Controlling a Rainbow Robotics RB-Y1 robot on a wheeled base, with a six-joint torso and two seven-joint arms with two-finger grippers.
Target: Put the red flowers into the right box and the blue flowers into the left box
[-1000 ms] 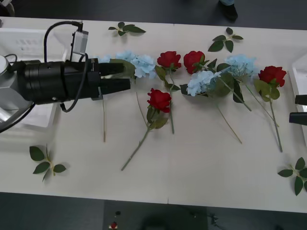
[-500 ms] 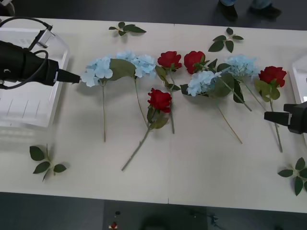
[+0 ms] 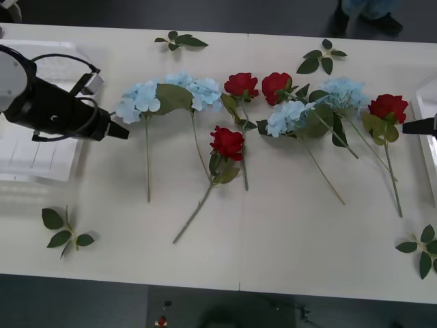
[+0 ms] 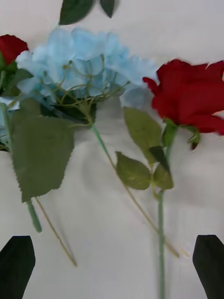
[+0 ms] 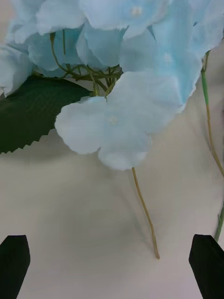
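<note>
Beside blue flowers (image 5: 126, 70), left end effector (image 5: 111, 266) open, empty

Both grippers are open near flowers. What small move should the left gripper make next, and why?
Probably lower the left gripper onto the thin stem of the leftmost blue flower and close. Its fingers are open and empty, the stem lies between them, and the left box sits just behind it.

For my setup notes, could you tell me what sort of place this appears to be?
Probably a robotics lab bench: a plain white table laid with artificial red flowers and blue flowers, the left box for sorting, and a dark bare floor beyond.
</note>
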